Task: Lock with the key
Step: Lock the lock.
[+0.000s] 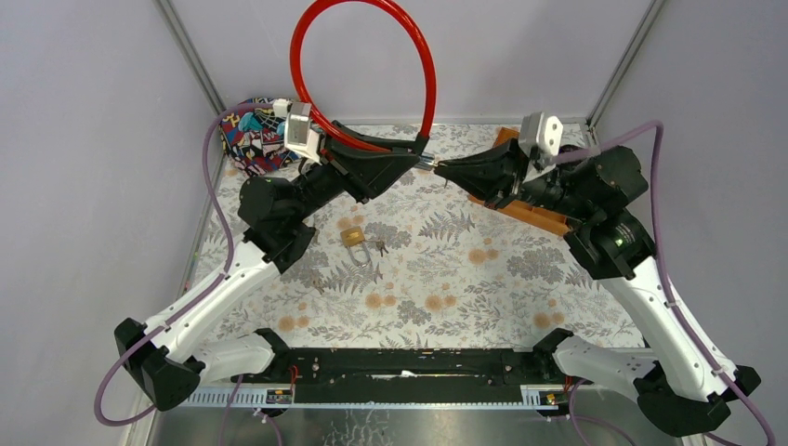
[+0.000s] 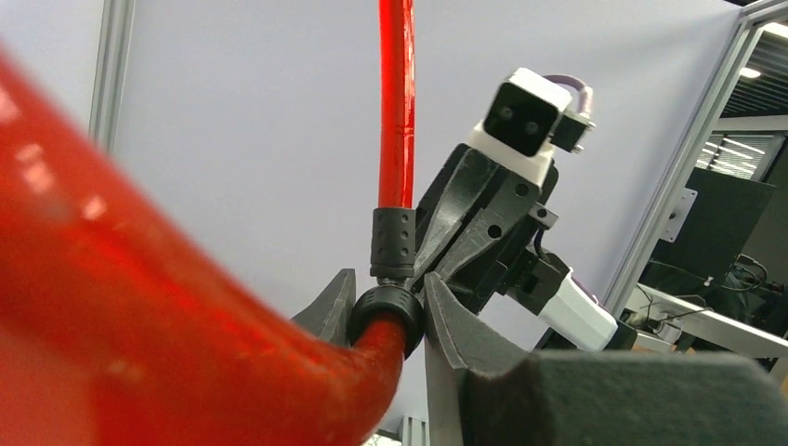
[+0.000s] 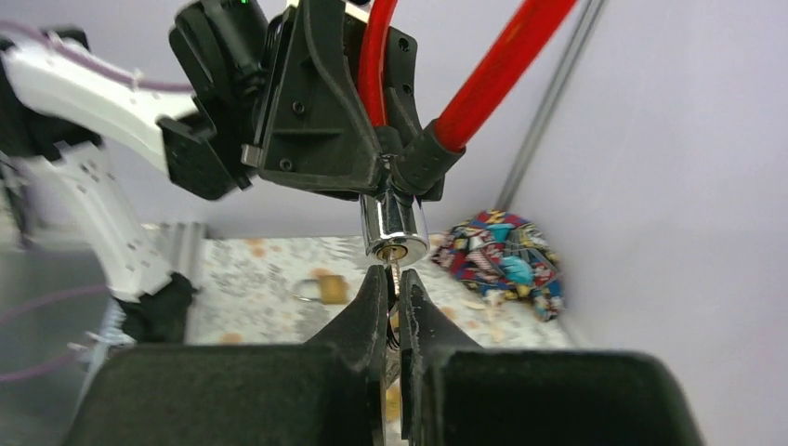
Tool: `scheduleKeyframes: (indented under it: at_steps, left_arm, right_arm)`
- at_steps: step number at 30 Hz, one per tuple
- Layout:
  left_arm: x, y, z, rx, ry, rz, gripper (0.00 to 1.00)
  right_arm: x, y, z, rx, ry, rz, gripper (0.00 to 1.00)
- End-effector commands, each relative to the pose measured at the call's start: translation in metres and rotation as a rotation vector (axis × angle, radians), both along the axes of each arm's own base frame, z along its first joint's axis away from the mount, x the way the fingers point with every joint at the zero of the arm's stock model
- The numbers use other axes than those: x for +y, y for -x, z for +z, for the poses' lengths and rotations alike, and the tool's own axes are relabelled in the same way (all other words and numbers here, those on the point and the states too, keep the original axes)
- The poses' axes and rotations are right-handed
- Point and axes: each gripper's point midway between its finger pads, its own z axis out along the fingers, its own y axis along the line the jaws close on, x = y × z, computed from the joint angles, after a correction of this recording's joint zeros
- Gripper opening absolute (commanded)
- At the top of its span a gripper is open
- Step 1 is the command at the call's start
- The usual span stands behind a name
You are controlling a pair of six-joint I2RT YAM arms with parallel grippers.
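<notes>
Clamping red cable lock [image 2: 395, 111], L gripper [image 2: 388, 314]; R gripper [image 3: 394, 281] pinches key [image 3: 398, 273] at keyhole [image 3: 394, 252], R wrist and top cams.

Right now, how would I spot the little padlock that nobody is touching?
Start at the floral table. The padlock lies left of its centre, keys beside it. It is small and brass, unlike the big red cable loop held up behind.

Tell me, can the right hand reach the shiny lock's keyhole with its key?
Probably yes: the right hand pinches the key right at the shiny lock, nothing between them, while the left hand grips the red cable.
</notes>
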Motion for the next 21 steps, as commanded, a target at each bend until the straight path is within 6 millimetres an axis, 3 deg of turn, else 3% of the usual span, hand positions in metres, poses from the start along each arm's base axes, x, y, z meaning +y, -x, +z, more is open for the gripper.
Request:
scheduleKeyframes:
  at_steps: [1,9,15,21]
  left_arm:
    - [-0.014,0.007,-0.004,0.035,-0.021,-0.061,0.0]
    - [-0.022,0.006,-0.016,0.032,-0.049,-0.059,0.0]
    - [-0.02,0.008,-0.012,0.027,-0.043,-0.057,0.0]
    - [-0.02,0.008,-0.014,-0.002,-0.05,-0.041,0.0]
  right_arm:
    - [0.007,-0.004,-0.015,-0.29,0.113,-0.011,0.0]
    - [0.003,-0.003,-0.002,-0.432,0.148,-0.028,0.0]
    - [0.001,-0.007,-0.013,-0.441,0.183,-0.048,0.0]
    - [0.003,-0.008,-0.009,-0.391,0.174,-0.039,0.0]
